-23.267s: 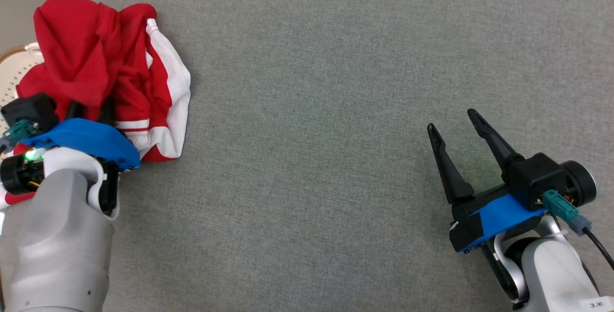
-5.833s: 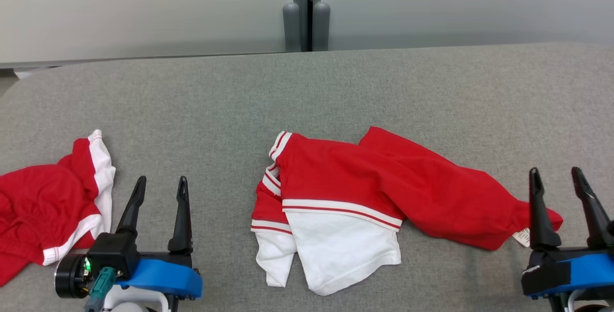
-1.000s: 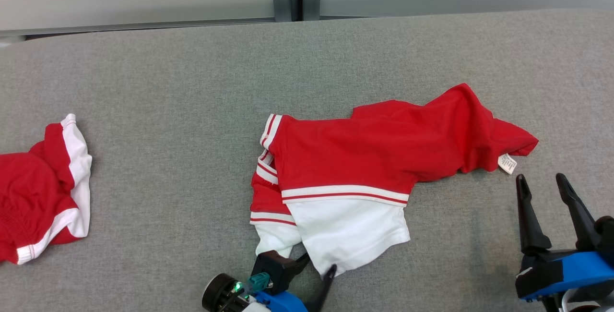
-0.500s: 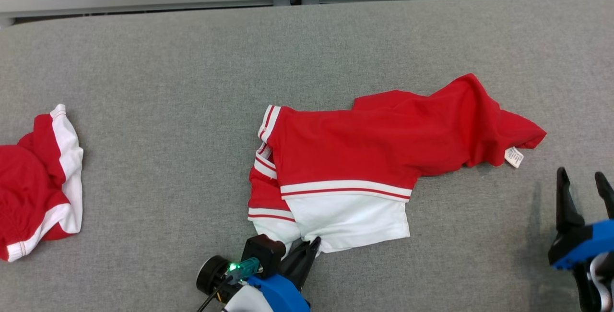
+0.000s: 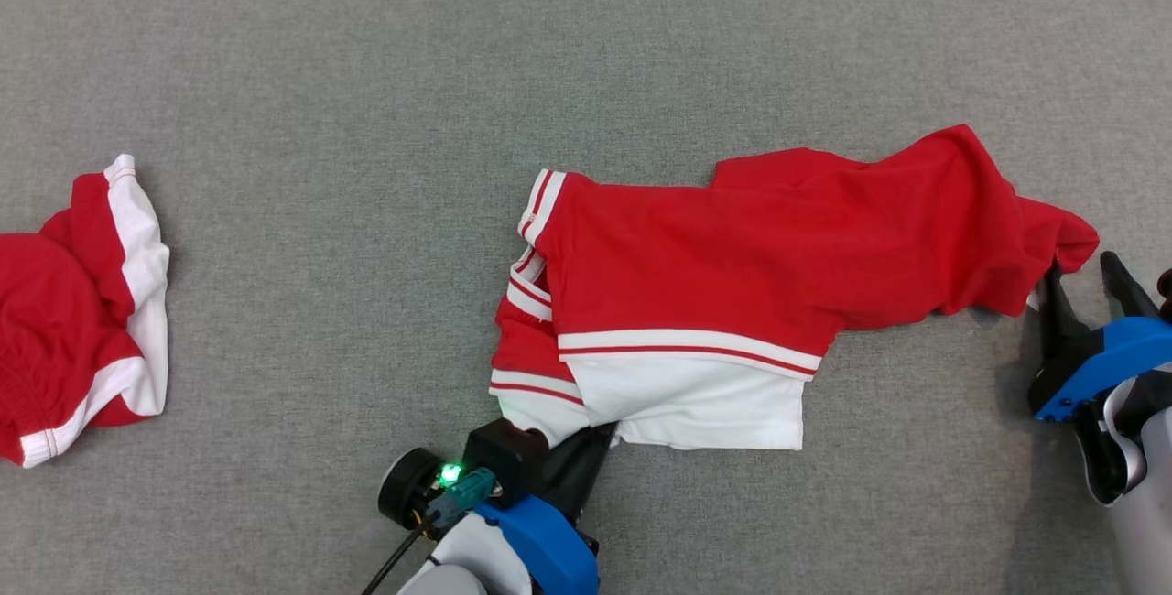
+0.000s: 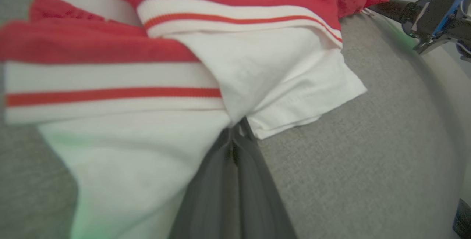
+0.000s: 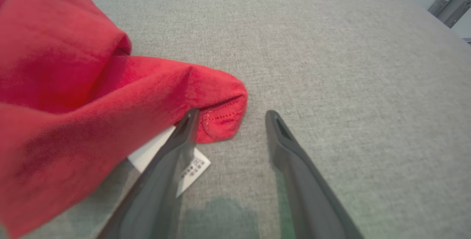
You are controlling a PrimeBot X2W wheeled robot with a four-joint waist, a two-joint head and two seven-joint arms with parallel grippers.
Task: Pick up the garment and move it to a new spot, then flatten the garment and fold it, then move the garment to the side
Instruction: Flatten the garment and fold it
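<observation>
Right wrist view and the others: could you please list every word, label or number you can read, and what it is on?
The white tag at the end of the red garment: rows of dark print, too small and blurred to read.
No other text can be read.

Soft, even light is falling from overhead on the bench (image 5: 366,119) in the head view, leaving it bright and sharp. A faint shadow is lying at the bench's right end beside the right gripper (image 5: 1079,264). A green lamp (image 5: 449,474) is glowing on the left wrist. In the left wrist view that green is tinting the nearest white cloth of the garment (image 6: 276,70), the left gripper's fingers (image 6: 228,195) are smearing out of focus, and the bench's right edge is bowing into a curve. In the right wrist view the near red folds are blurring, and a greenish patch is darkening the bench between the fingers (image 7: 305,180).
</observation>
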